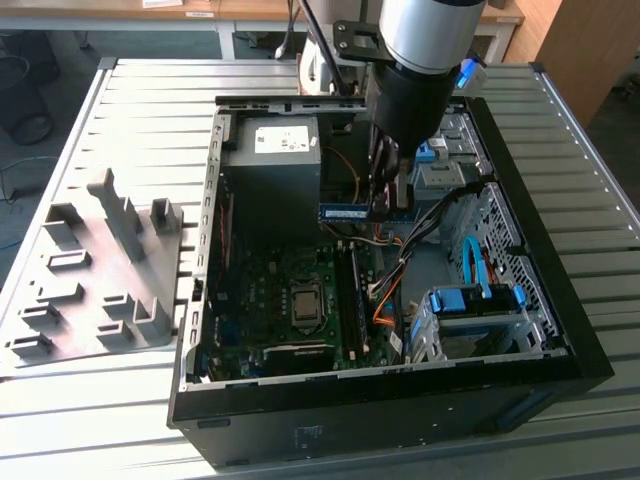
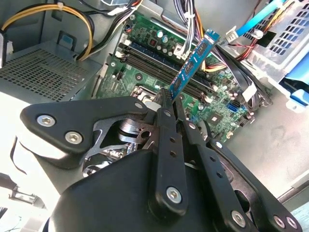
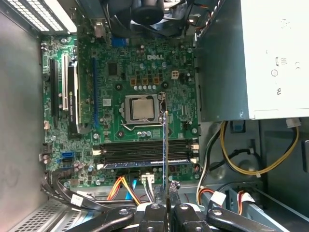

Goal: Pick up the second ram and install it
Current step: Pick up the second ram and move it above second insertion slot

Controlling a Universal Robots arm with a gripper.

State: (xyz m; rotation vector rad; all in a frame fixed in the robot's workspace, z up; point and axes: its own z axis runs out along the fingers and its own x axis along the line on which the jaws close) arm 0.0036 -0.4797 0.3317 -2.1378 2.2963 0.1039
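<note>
A workshop bench: a ribbed metal table (image 1: 150,100) with an open computer case (image 1: 400,385) lying flat on it, motherboard facing up. Desks and a cabinet stand behind.

Here's the gripper (image 1: 385,195), reaching straight down into the case with its jaws pinched tight on the second ram (image 1: 365,212). In the second wrist view the two black fingers (image 2: 166,116) press either face of the stick (image 2: 193,65), which juts out past them, bluish label showing.

The stick is in the air, level, clear of the board, near the power supply (image 1: 270,160).

Now the key relation. In the first wrist view the ram (image 3: 165,150) shows edge-on as a thin line running out from the gripper (image 3: 166,200) straight across the long black memory sockets (image 3: 145,152), just short of the processor (image 3: 143,107). So its long axis lies crosswise to the sockets, not along them. The exterior view agrees: stick side to side, sockets (image 1: 350,290) running toward the case's near wall.

Well away, on the exterior view's left, sits the grey slotted tray (image 1: 90,270).
</note>
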